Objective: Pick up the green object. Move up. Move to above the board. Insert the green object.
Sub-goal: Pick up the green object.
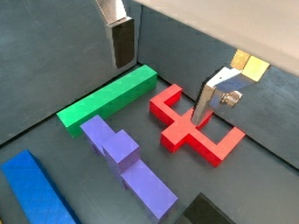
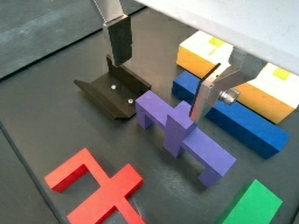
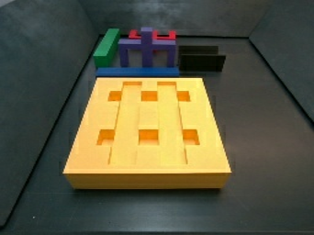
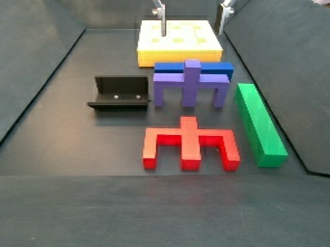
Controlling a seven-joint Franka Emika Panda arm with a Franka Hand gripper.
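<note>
The green object (image 4: 261,121) is a long bar lying flat on the dark floor, beside the red piece; it also shows in a wrist view (image 1: 111,94), at the edge of a wrist view (image 2: 251,206) and in a side view (image 3: 108,48). The board (image 3: 153,128) is an orange-yellow slab with six slots, also seen in a side view (image 4: 180,41). My gripper (image 1: 167,68) is open and empty, high above the pieces. Its fingertips (image 4: 161,10) show at the upper edge of a side view. Nothing is between its silver fingers (image 2: 119,39).
A red branched piece (image 4: 191,145) lies beside the green bar; a purple piece (image 4: 191,83) and a blue flat piece (image 4: 194,68) lie nearer the board. The dark fixture (image 4: 116,94) stands to one side. Dark walls enclose the floor.
</note>
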